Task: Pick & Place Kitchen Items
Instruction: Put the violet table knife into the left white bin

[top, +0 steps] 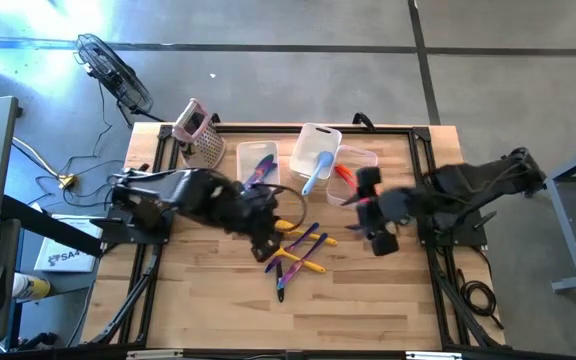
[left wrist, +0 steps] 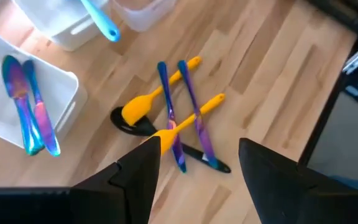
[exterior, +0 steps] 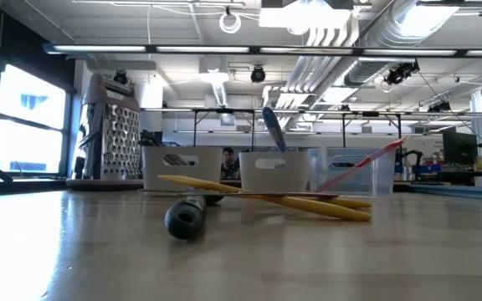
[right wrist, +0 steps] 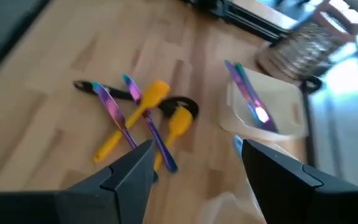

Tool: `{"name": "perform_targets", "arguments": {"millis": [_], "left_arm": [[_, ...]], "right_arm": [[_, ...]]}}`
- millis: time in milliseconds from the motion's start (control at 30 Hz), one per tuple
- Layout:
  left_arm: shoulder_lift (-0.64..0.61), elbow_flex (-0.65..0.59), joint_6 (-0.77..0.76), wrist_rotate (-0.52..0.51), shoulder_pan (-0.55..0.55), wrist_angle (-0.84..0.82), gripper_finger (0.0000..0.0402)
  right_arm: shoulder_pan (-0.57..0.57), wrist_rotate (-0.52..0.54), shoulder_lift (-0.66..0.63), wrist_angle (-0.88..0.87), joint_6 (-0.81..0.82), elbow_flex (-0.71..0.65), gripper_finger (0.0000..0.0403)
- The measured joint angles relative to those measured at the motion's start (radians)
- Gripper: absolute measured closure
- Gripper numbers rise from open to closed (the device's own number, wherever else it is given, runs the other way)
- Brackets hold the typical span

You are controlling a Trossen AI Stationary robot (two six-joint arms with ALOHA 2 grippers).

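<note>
Utensils point(top: 296, 250) mid-table, clear of edges | left claw point(top: 264, 243) open beside | right claw point(top: 380, 232) open, apart

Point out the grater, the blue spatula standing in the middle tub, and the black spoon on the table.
grater point(top: 202, 139), high view, on its metal body.
blue spatula point(top: 315, 175), high view, mid-handle.
black spoon point(left wrist: 131, 126), left wrist view, on its bowl.

Along the desk's point(top: 198, 300) far edge stand, from left to right, a grater point(top: 200, 135) and three tubs. The left tub point(top: 256, 163) holds two utensils point(left wrist: 30, 106); the middle tub point(top: 315, 148) holds one spatula point(top: 317, 172) leaning over its near rim; the right tub point(top: 353, 172) holds another utensil point(top: 344, 175). Before the tubs, mid-desk, a pile of crossed utensils point(top: 296, 250) lies. The left tool point(top: 261, 243) hangs over the pile's left side; the right tool point(top: 380, 215) is to its right, before the right tub.
</note>
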Motion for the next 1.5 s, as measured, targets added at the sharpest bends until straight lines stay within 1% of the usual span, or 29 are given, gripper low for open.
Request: {"name": "perform_targets", "arguments": {"millis": [167,267,300,367,500,567,667,800,1033,1133,1300,1500], "left_arm": [[-0.056,-0.001,-0.084,-0.181,-0.099,-0.015,0.0190],[-0.105,0.000,-0.127,-0.283,-0.165,-0.017,0.0190],[-0.120,0.000,-0.134,-0.309,-0.188,-0.017,0.0190],[-0.143,0.000,-0.149,-0.359,-0.233,-0.017,0.0190],[-0.174,0.000,-0.148,-0.451,-0.291,-0.016,0.0190],[-0.182,0.000,-0.133,-0.478,-0.310,-0.017,0.0190],[-0.181,0.000,-0.098,-0.482,-0.316,-0.016,0.0190],[-0.180,-0.001,-0.058,-0.454,-0.313,-0.017,0.0190],[-0.180,-0.001,-0.017,-0.443,-0.313,-0.016,0.0190],[-0.180,-0.001,-0.015,-0.432,-0.313,-0.016,0.0190],[-0.180,-0.009,-0.015,-0.395,-0.313,-0.016,0.0190],[-0.178,-0.021,-0.018,-0.351,-0.313,-0.016,0.0190]], "right_arm": [[-0.152,-0.264,0.065,0.103,-0.031,0.000,0.0168],[-0.211,-0.393,0.128,0.135,0.038,0.000,0.0168],[-0.224,-0.422,0.153,0.156,0.068,0.000,0.0168],[-0.237,-0.448,0.204,0.170,0.093,0.000,0.0168],[-0.236,-0.472,0.308,0.127,0.002,0.000,0.0168],[-0.229,-0.479,0.356,0.108,-0.038,0.000,0.0168],[-0.209,-0.481,0.422,0.077,-0.100,0.000,0.0168],[-0.167,-0.456,0.492,0.071,-0.167,0.000,0.0168],[-0.099,-0.406,0.566,0.118,-0.220,0.000,0.0168],[-0.097,-0.417,0.577,0.153,-0.217,0.000,0.0168],[-0.110,-0.421,0.598,0.134,-0.218,0.001,0.0168],[-0.134,-0.407,0.657,0.105,-0.224,0.001,0.0168]]}}
